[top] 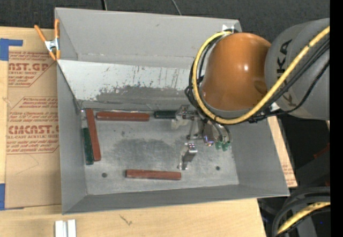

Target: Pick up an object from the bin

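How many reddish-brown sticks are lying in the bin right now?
3. The back stick lies along the rear wall, the left stick along the left wall, the front stick near the front wall. The arm may hide others.

Bin floor centre open. Along edges: back red stick, left red stick beside green stick, front red stick. Arm overhangs right side.

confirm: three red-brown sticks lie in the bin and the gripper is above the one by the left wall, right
Not quite. In the camera view the gripper hangs by the right end of the front stick, not above the left-wall stick.
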